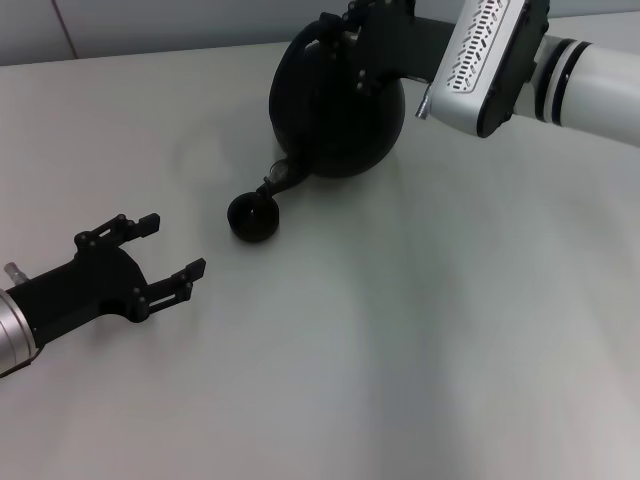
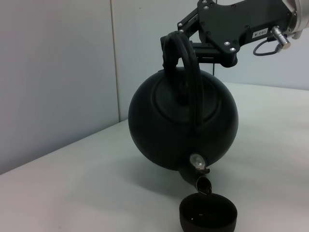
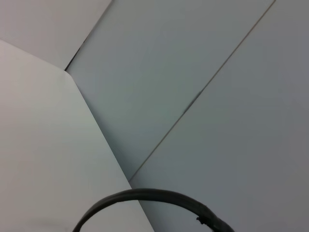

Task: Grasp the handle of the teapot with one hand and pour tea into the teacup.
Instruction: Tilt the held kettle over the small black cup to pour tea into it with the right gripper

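Observation:
The round matte-black teapot (image 1: 335,110) (image 2: 178,121) hangs above the table, tipped forward. Its short spout (image 1: 280,176) (image 2: 202,181) points down just over the teacup (image 1: 252,217) (image 2: 207,212), a small dark bowl standing on the table. My right gripper (image 1: 352,35) (image 2: 193,42) comes in from the right and is shut on the arched black handle (image 2: 186,67), whose curve also shows in the right wrist view (image 3: 145,195). No stream of tea can be made out at the spout. My left gripper (image 1: 178,244) rests low at the left, open and holding nothing, a short way from the cup.
The white table (image 1: 450,330) runs back to a pale wall (image 2: 58,72) behind the teapot. The right arm's white forearm (image 1: 590,85) crosses the far right corner.

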{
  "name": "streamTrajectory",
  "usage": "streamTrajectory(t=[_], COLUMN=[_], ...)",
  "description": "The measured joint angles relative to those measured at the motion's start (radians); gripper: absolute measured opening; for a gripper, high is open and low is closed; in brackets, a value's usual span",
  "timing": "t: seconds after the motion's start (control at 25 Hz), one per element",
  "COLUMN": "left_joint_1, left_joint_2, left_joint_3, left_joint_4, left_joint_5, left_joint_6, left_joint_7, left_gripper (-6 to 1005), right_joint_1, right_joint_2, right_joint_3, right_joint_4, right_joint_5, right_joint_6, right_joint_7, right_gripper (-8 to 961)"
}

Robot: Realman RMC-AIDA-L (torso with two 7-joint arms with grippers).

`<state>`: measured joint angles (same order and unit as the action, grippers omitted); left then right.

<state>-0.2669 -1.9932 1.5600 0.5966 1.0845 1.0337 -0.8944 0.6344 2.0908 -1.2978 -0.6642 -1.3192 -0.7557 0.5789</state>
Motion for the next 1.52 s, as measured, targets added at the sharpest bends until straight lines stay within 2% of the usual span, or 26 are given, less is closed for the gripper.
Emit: streamTrajectory(t=[0.64,1.04,1.28,1.52], left_joint_1=[0.000,0.000,0.000,-0.001], left_joint_2=[-0.003,-0.003,-0.003,-0.003], left_joint_3=[0.000,0.000,0.000,0.000], left_joint_4=[0.000,0.000,0.000,0.000], left_joint_5=[0.000,0.000,0.000,0.000], left_joint_6=[-0.003,-0.003,-0.003,0.000], left_joint_7=[0.000,0.000,0.000,0.005], left_gripper=[815,814,815,814], right_joint_1=[-0.001,-0.001,-0.001,-0.006], right_joint_2=[0.000,0.000,-0.001,-0.006], right_joint_3=[-0.003,-0.040,-0.032,-0.028], right_joint_4=[-0.018,-0.029,-0.018,0.025], right_joint_5=[-0.008,-0.008,-0.002,0.088], right_joint_6=[0.001,0.033,0.043,0.039], right_joint_7=[-0.002,0.000,0.066,0.102], right_gripper=[86,85,85,85])
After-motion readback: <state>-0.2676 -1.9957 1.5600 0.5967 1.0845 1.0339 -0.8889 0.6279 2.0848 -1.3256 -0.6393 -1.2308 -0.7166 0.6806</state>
